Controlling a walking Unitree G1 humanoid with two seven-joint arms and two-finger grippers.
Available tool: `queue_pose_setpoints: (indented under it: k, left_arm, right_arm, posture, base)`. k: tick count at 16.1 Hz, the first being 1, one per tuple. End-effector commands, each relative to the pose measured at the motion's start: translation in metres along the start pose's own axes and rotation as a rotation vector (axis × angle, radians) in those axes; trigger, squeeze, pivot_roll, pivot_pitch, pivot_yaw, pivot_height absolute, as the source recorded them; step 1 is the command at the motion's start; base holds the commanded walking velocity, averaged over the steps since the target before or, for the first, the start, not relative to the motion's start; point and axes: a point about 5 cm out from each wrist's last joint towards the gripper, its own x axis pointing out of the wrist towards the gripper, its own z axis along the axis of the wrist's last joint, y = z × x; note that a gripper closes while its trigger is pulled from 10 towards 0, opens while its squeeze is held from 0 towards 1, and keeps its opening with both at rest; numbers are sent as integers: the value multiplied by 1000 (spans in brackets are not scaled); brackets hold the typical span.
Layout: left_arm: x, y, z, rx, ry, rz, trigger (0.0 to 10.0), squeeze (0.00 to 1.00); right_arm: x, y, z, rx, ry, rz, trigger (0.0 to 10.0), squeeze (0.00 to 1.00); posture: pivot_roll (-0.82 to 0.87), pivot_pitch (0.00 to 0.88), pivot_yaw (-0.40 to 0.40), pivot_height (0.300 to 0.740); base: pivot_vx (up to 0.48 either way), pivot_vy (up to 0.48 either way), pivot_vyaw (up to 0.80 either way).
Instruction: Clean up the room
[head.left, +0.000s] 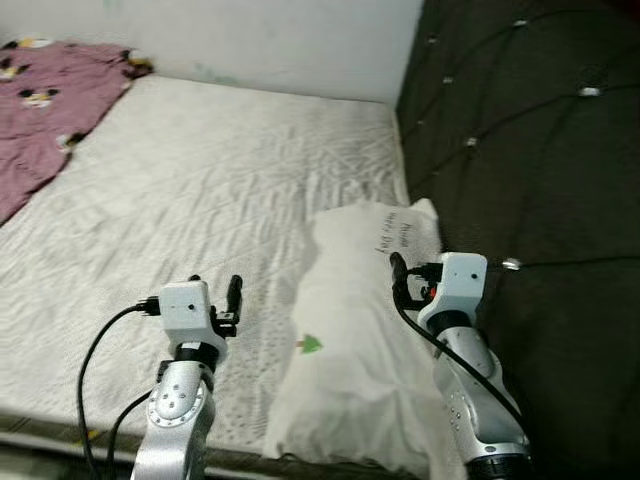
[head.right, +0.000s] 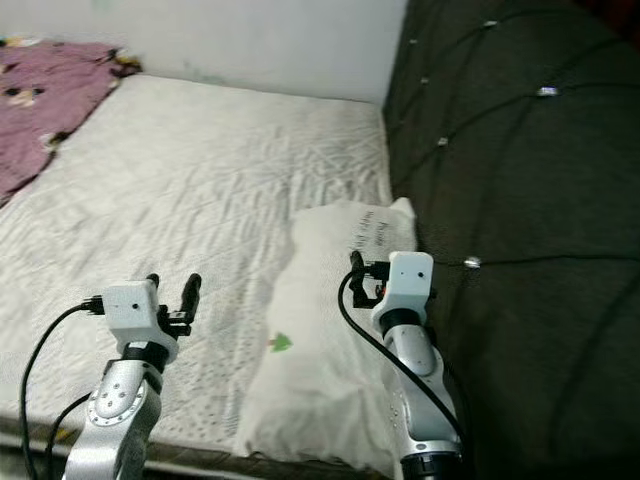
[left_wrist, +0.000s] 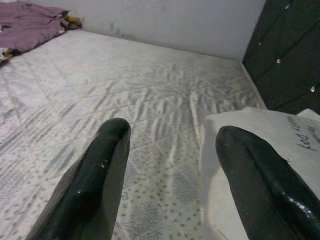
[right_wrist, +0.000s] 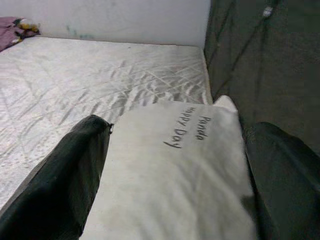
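A white pillow (head.left: 350, 340) with a small green mark and black lettering lies on the near right of the bed, against the headboard. My right gripper (head.left: 410, 268) hovers just over its far end; in the right wrist view the gripper (right_wrist: 177, 125) is open, its fingers spread on either side of the lettered end of the pillow (right_wrist: 175, 175). My left gripper (head.left: 215, 282) is open over the bare white mattress (head.left: 200, 180), just left of the pillow. A crumpled purple blanket (head.left: 45, 110) with small prints lies at the bed's far left corner.
A dark tufted headboard (head.left: 530, 150) with shiny buttons runs along the right side. A pale wall (head.left: 280, 40) closes the far edge of the bed. The mattress's near edge (head.left: 60, 425) is just below my arms.
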Motion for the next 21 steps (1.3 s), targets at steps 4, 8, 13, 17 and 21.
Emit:
queue_pose_setpoints:
  k: [4, 8, 13, 17, 21]
  left_arm:
    - [-1, 4, -5, -8, 27, 19, 10000, 0]
    - [0, 6, -5, 22, 11, 50, 10000, 0]
    - [2, 6, -4, 10, 8, 55, 10000, 0]
    - [3, 3, -4, -6, 12, 35, 10000, 0]
    - [3, 3, -5, -9, 13, 42, 10000, 0]
  right_arm:
    - [4, 5, 8, 9, -32, 23, 10000, 0]
    - [4, 10, 11, 5, -47, 45, 10000, 0]
    - [6, 10, 10, -1, -46, 47, 10000, 0]
    - [5, 11, 8, -4, -42, 49, 10000, 0]
    - [5, 10, 4, -13, -30, 49, 10000, 0]
  posture:
    - [12, 60, -38, 740]
    - [12, 61, -37, 740]
    - [13, 63, -38, 740]
    - [14, 61, -38, 740]
    - [17, 61, -42, 740]
  base:
    - [0, 480, 0]
    - [0, 480, 0]
    - [0, 480, 0]
    - [0, 480, 0]
    - [0, 480, 0]
